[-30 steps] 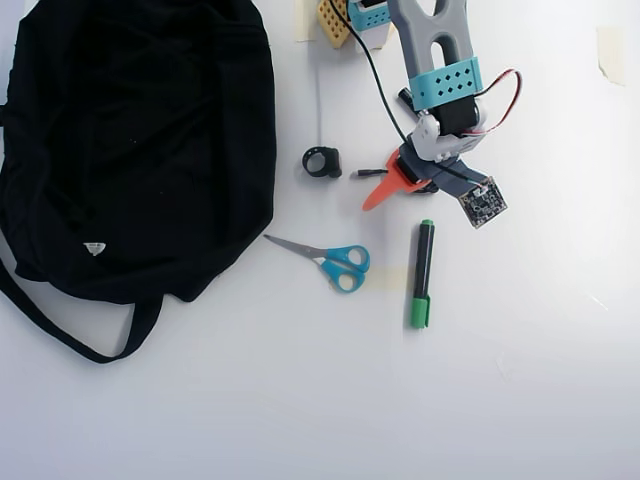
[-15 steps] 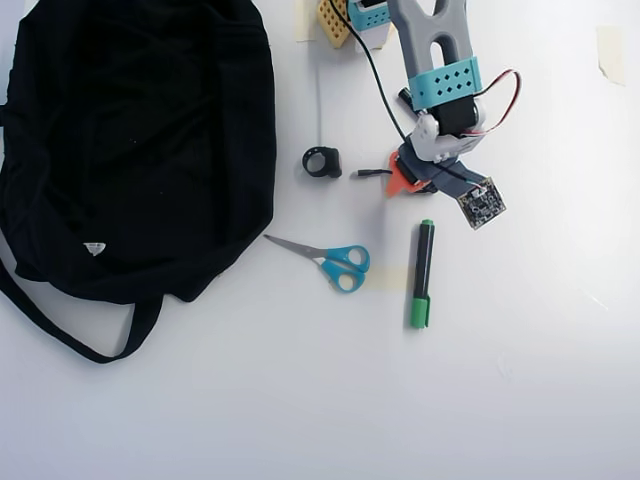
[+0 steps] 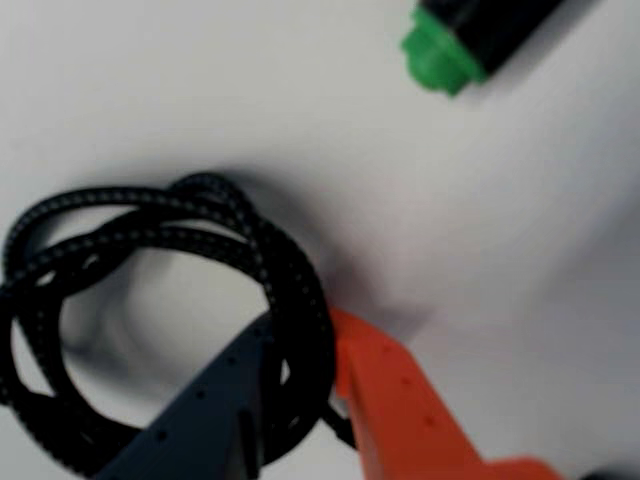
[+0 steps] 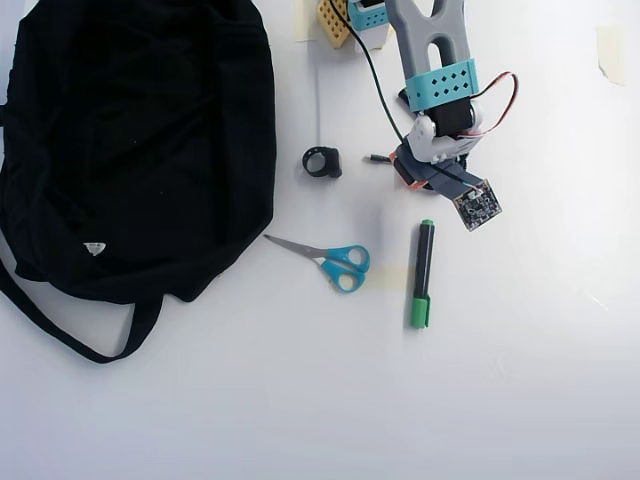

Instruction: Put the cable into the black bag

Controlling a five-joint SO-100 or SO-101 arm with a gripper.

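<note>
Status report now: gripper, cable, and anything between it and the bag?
Gripper shut on cable, table-level. Black bag far left in overhead view. Black ring clip and scissors lie between.

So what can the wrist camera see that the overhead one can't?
Only the wrist view shows the cable's coiled loops pinched inside the hand. Only the overhead view shows the black bag, the scissors and the small black ring. Both show the green-capped marker and the white table.
</note>
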